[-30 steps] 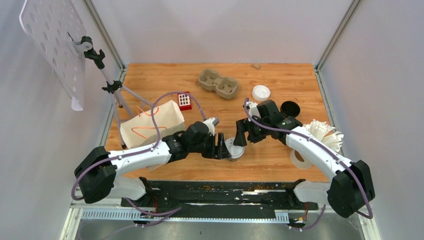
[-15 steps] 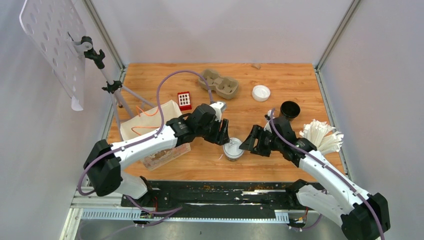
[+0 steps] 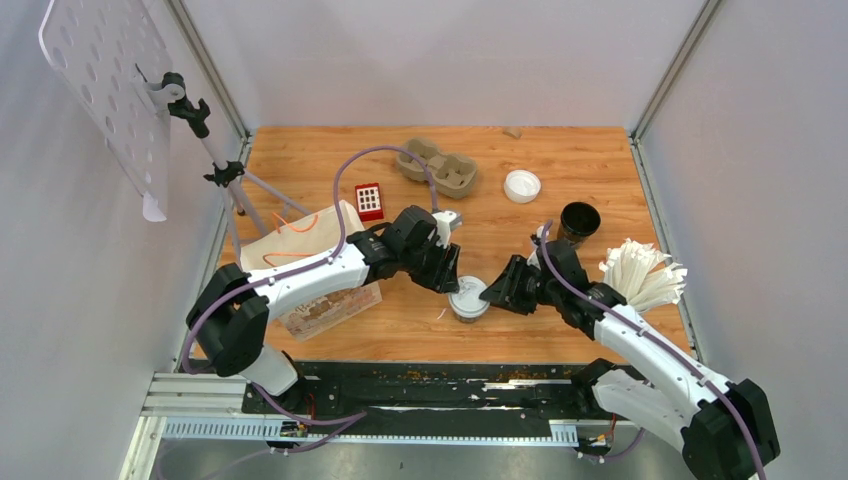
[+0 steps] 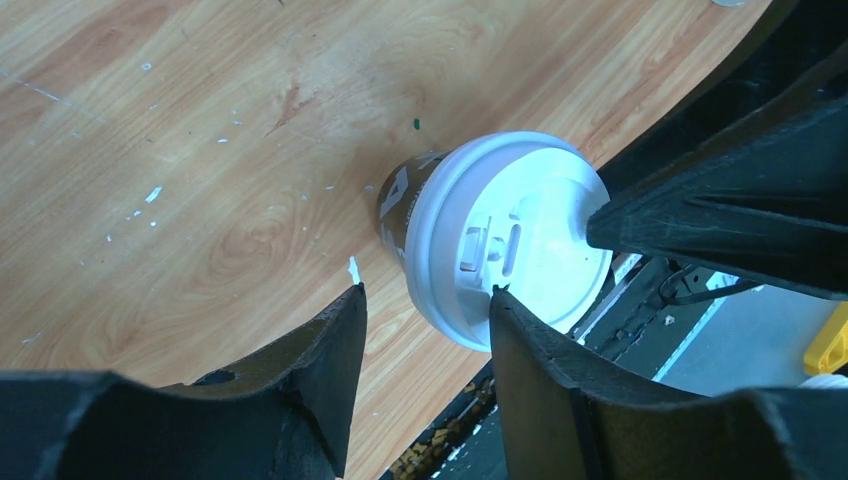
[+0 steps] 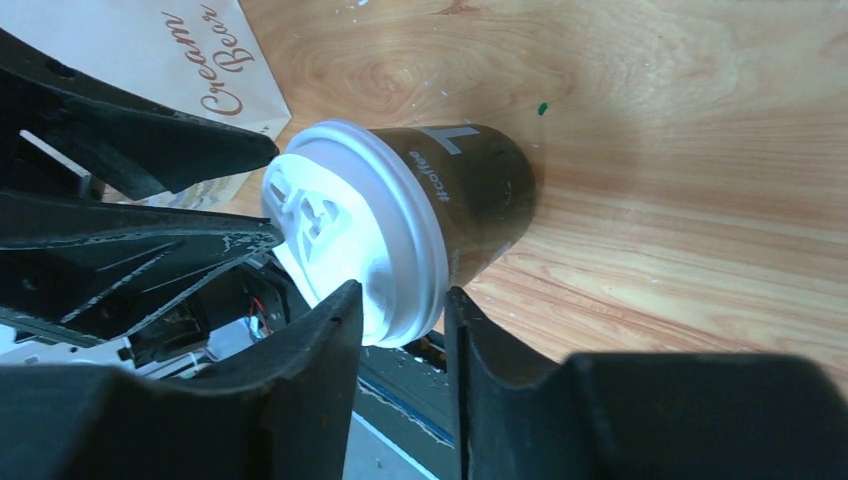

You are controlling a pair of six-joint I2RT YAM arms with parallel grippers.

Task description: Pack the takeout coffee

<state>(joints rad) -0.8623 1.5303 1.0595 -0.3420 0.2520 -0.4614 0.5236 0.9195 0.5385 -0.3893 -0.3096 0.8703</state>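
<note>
A takeout coffee (image 3: pixel 467 297) with dark brown sides and a white lid stands upright near the table's front edge. My left gripper (image 3: pixel 450 274) comes at it from the back left. In the left wrist view its open fingers (image 4: pixel 428 292) hover over the lid's (image 4: pixel 510 250) edge, one tip at the lid's top. My right gripper (image 3: pixel 494 291) reaches in from the right. Its narrowed fingers (image 5: pixel 400 295) straddle the lid's rim (image 5: pixel 400 220), with a gap still showing. A second dark cup (image 3: pixel 580 218) stands open at the right, its loose white lid (image 3: pixel 522 185) behind it.
The pulp cup tray (image 3: pixel 437 167) lies at the back centre. A paper bag (image 3: pixel 300 250) and a red box (image 3: pixel 370 201) sit at the left, beside a tripod stand (image 3: pixel 215 165). White sticks (image 3: pixel 645 270) fan out at the right edge.
The left gripper has swung from the cup's near left to its back left. The right arm has dropped forward to the cup's right. Both pairs of jaws have narrowed.
</note>
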